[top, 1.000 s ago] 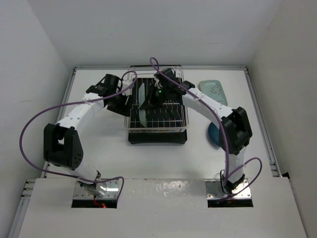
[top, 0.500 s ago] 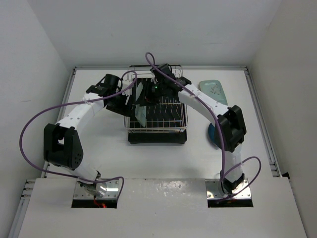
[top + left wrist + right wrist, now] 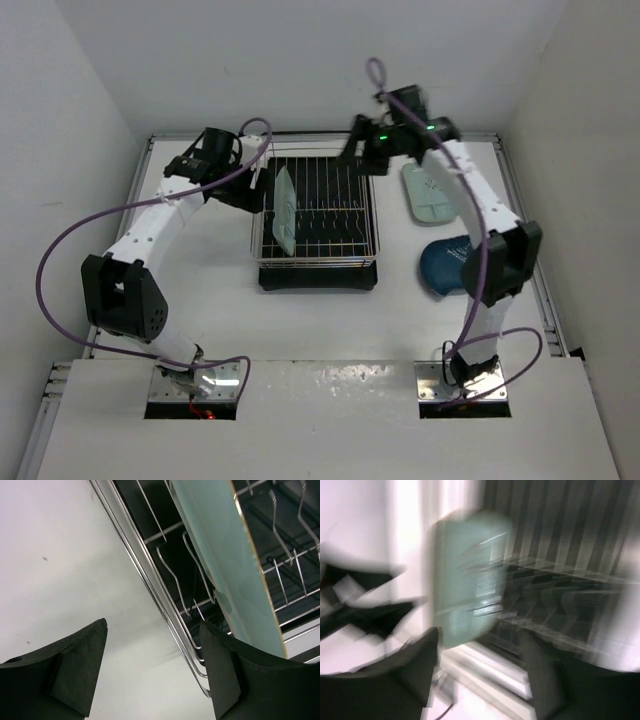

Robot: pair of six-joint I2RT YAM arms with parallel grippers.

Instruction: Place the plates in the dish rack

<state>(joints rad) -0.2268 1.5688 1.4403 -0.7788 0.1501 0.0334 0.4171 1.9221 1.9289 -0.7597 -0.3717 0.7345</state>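
Note:
The dish rack (image 3: 372,236) stands mid-table, chrome wire over a black tray. One mint-green plate (image 3: 283,210) stands on edge in its left side. A second mint-green plate (image 3: 430,192) lies flat on the table to the right, and the dark blue plate (image 3: 447,268) lies nearer, partly behind the right arm. My left gripper (image 3: 258,186) is open and empty at the rack's left rim; its view shows the rim wire (image 3: 150,585) between the fingers and the plate (image 3: 225,565) just inside. My right gripper (image 3: 358,152) is open and empty above the rack's far right corner; its blurred view shows the standing plate (image 3: 467,575).
White walls close in the table at the back and both sides. The left arm's purple cable (image 3: 60,250) loops wide on the left. The right arm (image 3: 490,250) reaches over the two plates on the table.
My right gripper has left the mint plate standing in the rack and swung up and back to the far right. My left gripper has shifted slightly toward the far side.

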